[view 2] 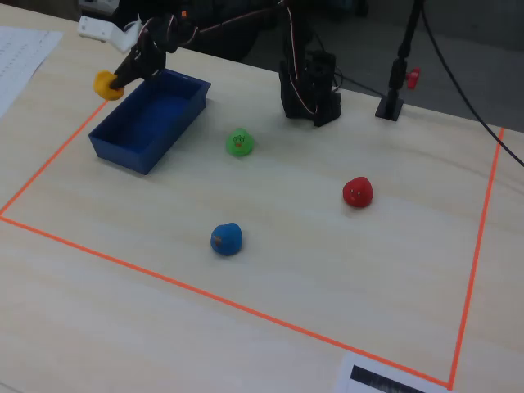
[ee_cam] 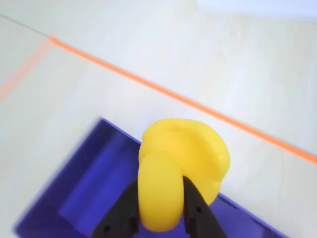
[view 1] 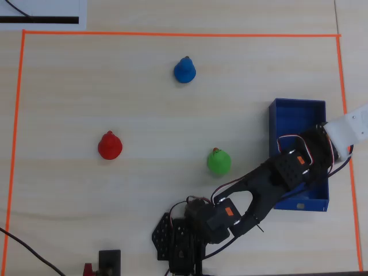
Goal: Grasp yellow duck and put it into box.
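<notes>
So at this point the gripper (ee_cam: 159, 218) was clamped on the yellow duck (ee_cam: 181, 168), black fingers (ee_cam: 197, 208) pinching it from both sides by the head. The wrist view showed the duck held up in the air, with the blue box (ee_cam: 84, 193) below it, but the duck looked like it sat over the box's far rim, not squarely over the open middle. The fixed view agreed: the duck (view 2: 107, 84) hung at the outer edge of the box (view 2: 147, 123), near the orange tape line (view 2: 49, 164) on the bench (view 2: 286, 270).

My take on doing this step well: don't let go yet. I'd pull the duck back toward the arm's base until it's clearly over the box floor, then lower it before opening, so it doesn't bounce off the rim and roll out past the tape. Rubbery round ducks probably roll a lot.

The green duck (view 2: 239, 142), blue duck (view 2: 227, 238) and red duck (view 2: 358, 191) sat well apart from the box, so nothing was in the way.
</notes>
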Action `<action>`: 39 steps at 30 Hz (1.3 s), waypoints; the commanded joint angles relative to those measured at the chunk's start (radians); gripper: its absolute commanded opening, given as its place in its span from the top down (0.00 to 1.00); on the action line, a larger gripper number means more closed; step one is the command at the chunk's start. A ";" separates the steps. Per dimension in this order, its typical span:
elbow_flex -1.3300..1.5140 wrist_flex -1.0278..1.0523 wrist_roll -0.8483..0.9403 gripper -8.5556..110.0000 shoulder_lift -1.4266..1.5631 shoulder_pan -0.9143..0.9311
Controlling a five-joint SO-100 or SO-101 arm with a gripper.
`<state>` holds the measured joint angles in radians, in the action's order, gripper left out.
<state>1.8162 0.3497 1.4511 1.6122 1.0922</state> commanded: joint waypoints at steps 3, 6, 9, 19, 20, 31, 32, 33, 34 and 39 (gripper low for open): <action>0.067 0.018 0.044 0.93 0.057 0.017; 0.095 0.109 0.052 0.93 0.087 0.006; 0.106 0.207 0.054 0.93 0.117 -0.011; 0.216 0.141 0.028 0.92 0.156 -0.061; 0.235 0.110 0.026 0.84 0.158 -0.063; 0.146 0.296 -0.201 0.80 0.356 -0.198; 0.137 0.367 -0.245 0.89 0.428 -0.245; 0.150 0.425 -0.284 0.93 0.512 -0.301; 0.184 0.480 -0.302 0.93 0.600 -0.368; 0.497 0.690 -0.391 0.93 1.055 -0.790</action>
<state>2.2089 0.9833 1.1045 2.2994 0.5967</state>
